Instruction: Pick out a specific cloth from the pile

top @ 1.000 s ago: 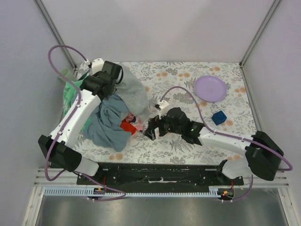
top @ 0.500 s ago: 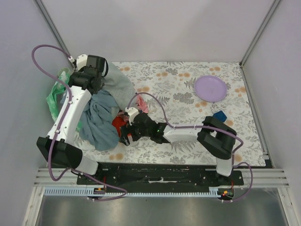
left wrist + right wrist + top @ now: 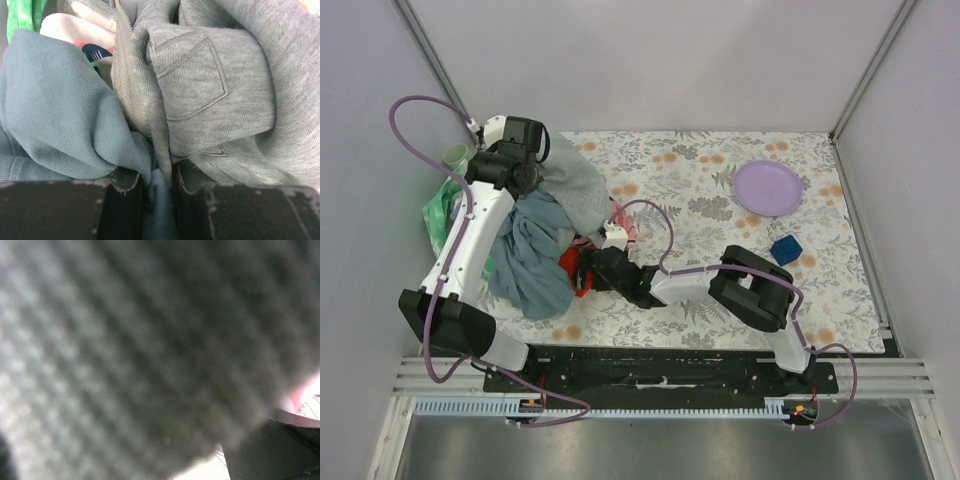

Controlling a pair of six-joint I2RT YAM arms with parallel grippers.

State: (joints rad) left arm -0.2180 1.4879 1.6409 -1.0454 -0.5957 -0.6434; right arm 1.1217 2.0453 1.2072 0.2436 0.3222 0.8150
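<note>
The red cloth (image 3: 570, 264) shows only as a small patch at the near right edge of the pile (image 3: 535, 285), tucked under the grey cloths (image 3: 545, 235). My right gripper (image 3: 586, 270) comes in from the right, with the patch just to its left and probably touching it. Its wrist view is smothered in blurred grey fabric, so I cannot tell how wide its jaws stand. My left gripper (image 3: 157, 182) is clamped on a fold of the grey cloths at the far left of the pile, holding them up. That makes the right arm much the nearer one. Most of the red cloth is buried, so I can't tell which way its length runs. I judge the reach should go leftward, under the grey.
</note>
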